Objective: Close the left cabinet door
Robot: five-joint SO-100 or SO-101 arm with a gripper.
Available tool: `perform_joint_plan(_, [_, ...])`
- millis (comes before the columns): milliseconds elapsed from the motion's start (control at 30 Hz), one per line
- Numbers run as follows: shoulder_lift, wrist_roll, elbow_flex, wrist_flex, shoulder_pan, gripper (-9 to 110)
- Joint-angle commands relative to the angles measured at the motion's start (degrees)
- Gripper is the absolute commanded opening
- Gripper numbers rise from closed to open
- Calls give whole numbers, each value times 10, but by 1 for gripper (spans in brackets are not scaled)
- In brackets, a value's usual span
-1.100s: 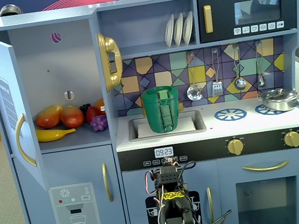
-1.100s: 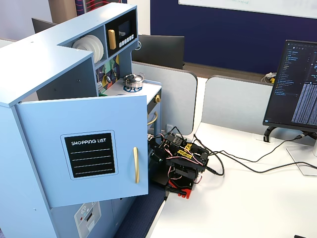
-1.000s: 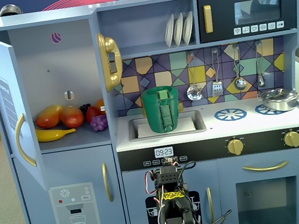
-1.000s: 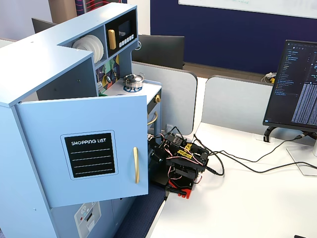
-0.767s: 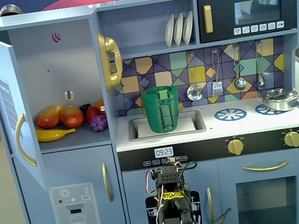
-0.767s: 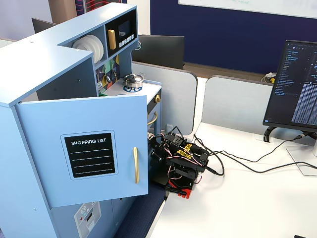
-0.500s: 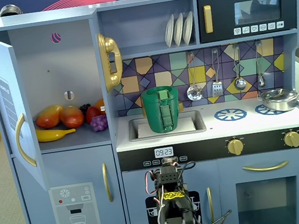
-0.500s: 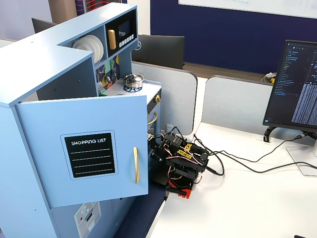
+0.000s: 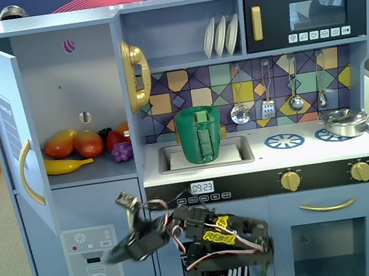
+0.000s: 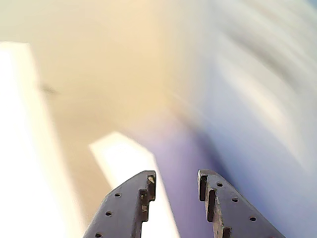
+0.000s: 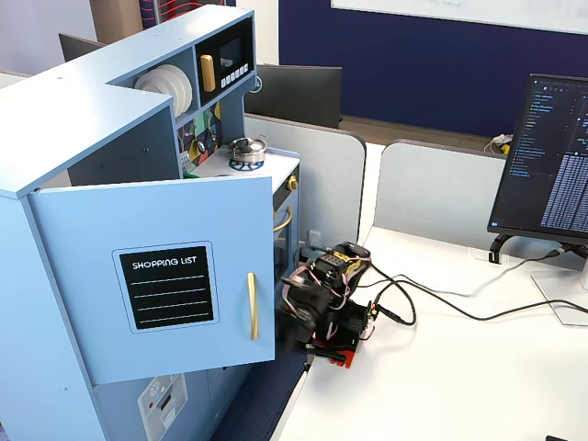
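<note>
The left cabinet door stands swung wide open; in a fixed view I see its inner face and the gold handle. In the other fixed view the door shows its black "SHOPPING LIST" board and the handle. My gripper is motion-blurred, low in front of the kitchen, below and right of the open door and apart from it. It also shows blurred just past the door's free edge. In the wrist view the gripper is open and empty before a blurred pale and blue surface.
Toy fruit lies in the open compartment. Below it is the dispenser door. A gold phone, a green cup in the sink and a pot sit to the right. A monitor and cables are on the desk.
</note>
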Motion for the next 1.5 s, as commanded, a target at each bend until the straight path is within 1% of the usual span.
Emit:
perform_joint_plan(0, [-88,-9,-4,-229,-143,0])
perform_joint_plan(100, [-188,-8,-23,-376,-184,0])
perform_joint_plan(167, [-244,-13,-55,-427,-203,0])
perform_joint_plan(400, [-427,-82,-215,-474,-242,0])
perform_joint_plan(700, [-664,-154,-501,-501,-210,0])
perform_joint_plan(900, [-740,-156,-610,-488,-180,0])
perform_joint_plan(1067, [-766,-147,-645,-480,-150,0])
perform_joint_plan(1167, [-755,-145,-635,-478,-126,0])
perform_joint_plan(1300, [-685,-144,-547,-471,-64,0])
perform_joint_plan(1467, [-553,-127,-400,-474,57,0])
